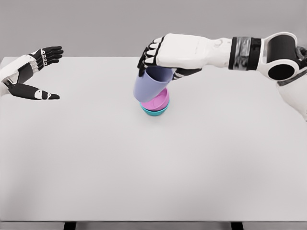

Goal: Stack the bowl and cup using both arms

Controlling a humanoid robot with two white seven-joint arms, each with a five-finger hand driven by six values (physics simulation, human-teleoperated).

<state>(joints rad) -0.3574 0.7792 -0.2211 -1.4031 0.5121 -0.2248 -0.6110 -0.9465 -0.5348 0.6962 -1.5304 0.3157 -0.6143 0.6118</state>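
Both arms are showing glossy white shells with black joints. The right arm [230, 50] is wearing a banded silver and black cuff near the wrist and a big black round joint cap ringed in white. The right hand [165, 55] is showing a white back and black fingers [144, 60]. The left hand [33, 72] is showing black fingers with small white knuckle marks.

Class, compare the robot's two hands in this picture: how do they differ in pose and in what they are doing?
The right hand is curled around the lavender cup, holding it tilted over the stacked bowls; the left hand holds nothing, fingers spread. The right hand reaches to the table's middle; the left hand hovers at its left edge. Both have white backs and black fingers.
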